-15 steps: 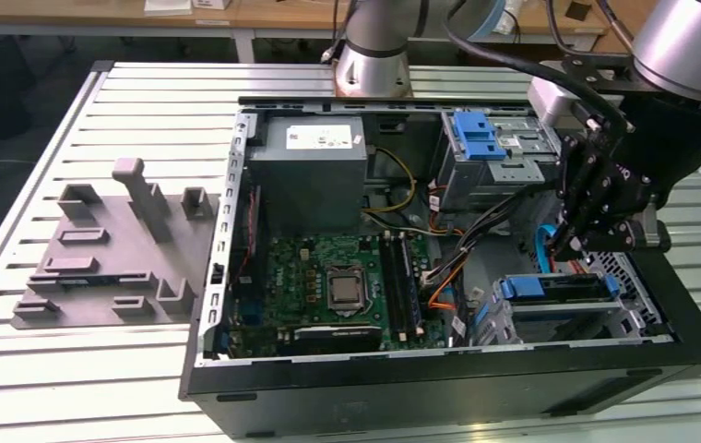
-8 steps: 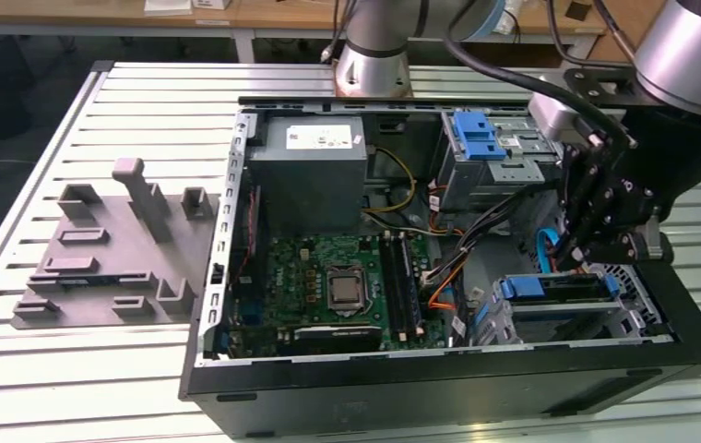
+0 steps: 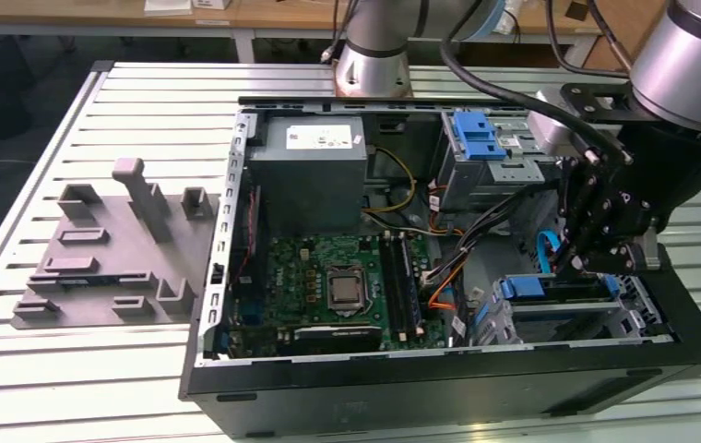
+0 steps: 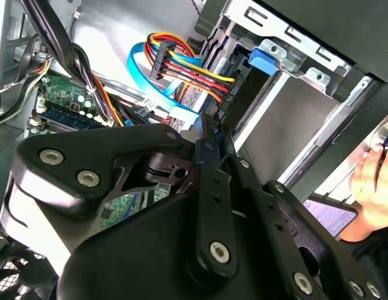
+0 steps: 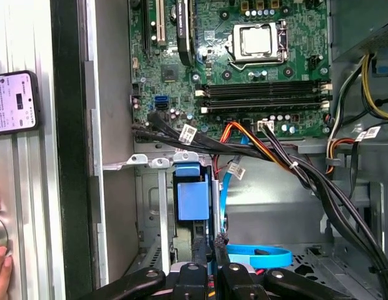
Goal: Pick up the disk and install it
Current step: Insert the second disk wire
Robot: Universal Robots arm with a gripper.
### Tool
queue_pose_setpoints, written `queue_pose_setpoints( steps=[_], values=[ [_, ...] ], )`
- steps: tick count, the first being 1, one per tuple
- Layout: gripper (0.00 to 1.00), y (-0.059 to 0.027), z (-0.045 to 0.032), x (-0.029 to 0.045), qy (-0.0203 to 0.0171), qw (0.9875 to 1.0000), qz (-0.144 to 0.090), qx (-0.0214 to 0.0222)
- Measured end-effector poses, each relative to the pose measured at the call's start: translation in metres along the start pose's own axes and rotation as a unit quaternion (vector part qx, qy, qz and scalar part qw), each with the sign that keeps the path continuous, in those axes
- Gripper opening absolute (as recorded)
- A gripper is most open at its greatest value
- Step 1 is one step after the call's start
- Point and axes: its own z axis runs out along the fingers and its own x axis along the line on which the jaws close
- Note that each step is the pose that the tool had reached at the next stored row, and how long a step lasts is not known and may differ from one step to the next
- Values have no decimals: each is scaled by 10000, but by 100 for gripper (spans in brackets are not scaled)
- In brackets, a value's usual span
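The disk [image 3: 553, 288] stands on edge in the lower drive cage at the front right corner of the open computer case, its blue carrier [image 5: 193, 200] showing between the cage's metal walls. My gripper [image 3: 597, 266] hangs directly over it, inside the case. In both wrist views the black fingers [image 5: 219, 245] stand close together, with the blue of the carrier [image 4: 206, 147] beyond them. The gripper [image 4: 209, 134] is shut on the disk's edge. Most of the drive's body is hidden by the cage.
A grey moulded holder [image 3: 104, 249] lies on the slatted table at the exterior view's left. An upper drive cage with a blue latch [image 3: 480, 138], a power supply [image 3: 314, 175], the motherboard [image 3: 338, 286] and cable bundles [image 5: 294, 169] crowd the case. A person's hand [image 4: 375, 181] and a phone [image 5: 12, 103] are beside the case.
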Motion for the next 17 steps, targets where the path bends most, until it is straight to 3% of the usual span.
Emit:
queue_pose_setpoints(
  steps=[8,17],
  values=[
    [16,0,39,11,-4,10000,0,3],
    [16,-8,59,10,-62,10000,1,0]
  ],
)
